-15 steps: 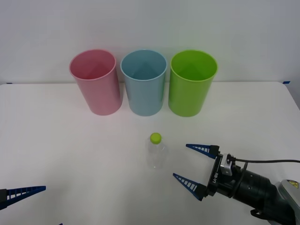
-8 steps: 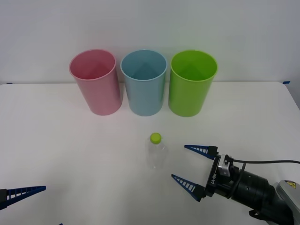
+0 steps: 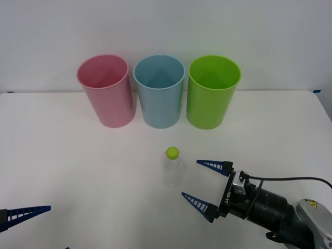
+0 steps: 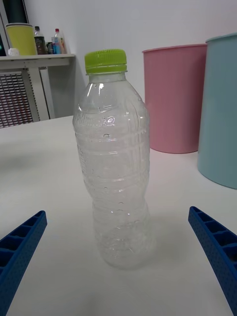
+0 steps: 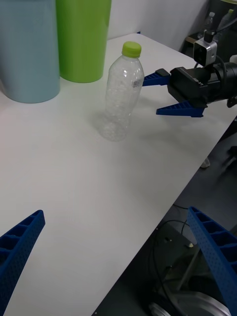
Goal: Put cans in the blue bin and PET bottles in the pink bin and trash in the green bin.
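Your right pincer (image 3: 201, 183) sits low over the white table (image 3: 62, 155), its ribbed blue fingers spread wide and pointed at the bottle (image 3: 173, 168) just beside them — not touching. The bottle stands upright: clear ridged plastic, waisted body, round lime-green cap. Behind it, three smooth tapered plastic bins stand in a row — pink bin (image 3: 105, 91), blue bin (image 3: 159, 91), green bin (image 3: 212, 92). Your left pincer (image 5: 118, 256) waits at the table's near left edge, fingers apart.

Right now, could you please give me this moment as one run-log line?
right pincer: open, beside bottle | bottle: upright, untouched | left pincer: open, idle | bins: nothing seen inside
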You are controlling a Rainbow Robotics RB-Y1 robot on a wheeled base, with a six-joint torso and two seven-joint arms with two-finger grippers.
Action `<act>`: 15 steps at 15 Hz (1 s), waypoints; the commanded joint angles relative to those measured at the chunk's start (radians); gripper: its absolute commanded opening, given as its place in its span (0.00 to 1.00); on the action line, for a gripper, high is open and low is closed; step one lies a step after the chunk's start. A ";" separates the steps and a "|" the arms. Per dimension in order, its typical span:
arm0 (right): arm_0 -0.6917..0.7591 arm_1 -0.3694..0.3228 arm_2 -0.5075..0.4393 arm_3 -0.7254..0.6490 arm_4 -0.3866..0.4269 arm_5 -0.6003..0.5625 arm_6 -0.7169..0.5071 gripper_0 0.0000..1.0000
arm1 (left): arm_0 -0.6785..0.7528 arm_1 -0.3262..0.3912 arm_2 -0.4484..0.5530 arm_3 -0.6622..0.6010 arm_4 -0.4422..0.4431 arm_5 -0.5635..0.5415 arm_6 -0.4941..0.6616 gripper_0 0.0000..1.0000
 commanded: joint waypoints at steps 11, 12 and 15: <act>-0.005 0.026 0.045 0.001 -0.001 0.091 0.019 1.00 | 0.000 0.000 0.000 0.000 0.000 0.000 0.000 1.00; -0.010 0.031 0.048 0.001 -0.001 0.096 0.020 1.00 | 0.000 0.000 0.000 0.000 0.000 0.000 0.000 1.00; -0.028 0.042 0.071 0.001 -0.001 0.132 0.020 1.00 | 0.000 0.000 0.000 0.000 0.000 0.000 0.000 1.00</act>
